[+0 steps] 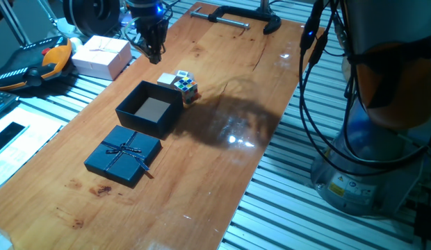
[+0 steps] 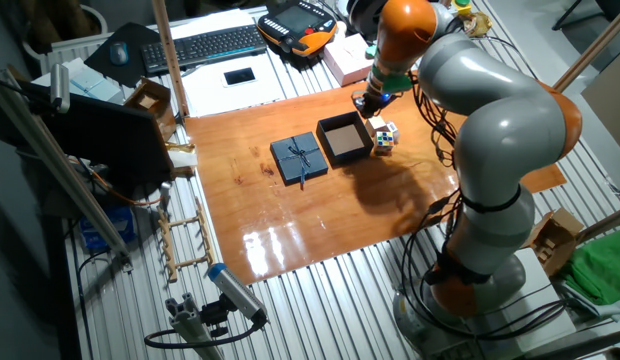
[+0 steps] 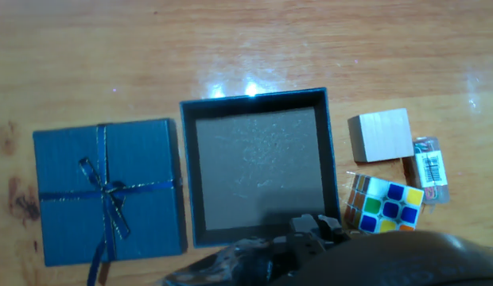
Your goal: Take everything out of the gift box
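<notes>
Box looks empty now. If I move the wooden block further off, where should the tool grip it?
Come from straight above and close on the wooden block across its near and far flat faces. Its third side sits close to the puzzle cube, while the side facing the gift box has only a narrow gap.

Robotics lab: slotted aluminium bench, teach pendant, clamp

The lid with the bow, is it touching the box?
Apart. In the hand view a thin strip of table shows between the lid and the gift box, which sit side by side.
</notes>
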Controlling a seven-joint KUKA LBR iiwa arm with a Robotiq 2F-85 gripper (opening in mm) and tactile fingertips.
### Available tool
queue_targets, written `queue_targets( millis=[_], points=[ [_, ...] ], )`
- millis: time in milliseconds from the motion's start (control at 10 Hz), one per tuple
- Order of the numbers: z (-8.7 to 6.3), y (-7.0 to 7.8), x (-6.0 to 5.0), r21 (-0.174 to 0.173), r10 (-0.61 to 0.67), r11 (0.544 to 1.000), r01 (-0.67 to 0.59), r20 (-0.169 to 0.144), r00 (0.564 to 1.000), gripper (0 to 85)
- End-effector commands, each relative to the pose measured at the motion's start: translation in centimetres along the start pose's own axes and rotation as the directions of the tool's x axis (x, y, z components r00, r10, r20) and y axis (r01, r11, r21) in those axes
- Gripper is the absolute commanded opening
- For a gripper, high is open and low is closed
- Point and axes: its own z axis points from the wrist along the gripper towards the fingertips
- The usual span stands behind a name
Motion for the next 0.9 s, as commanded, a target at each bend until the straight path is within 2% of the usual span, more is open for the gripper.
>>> queue_targets(
  millis=[0,600,800],
  points=[
    [-0.1,0.1,0.1,-0.003,-0.005,1.000,0.005,-0.006,1.000,1.0],
    [-0.8,0.0,1.3,0.009,-0.039,0.999,0.039,-0.009,0.999,1.0],
    [-0.7,0.0,1.2,0.007,-0.037,0.999,0.037,-0.010,0.999,1.0]
  ],
)
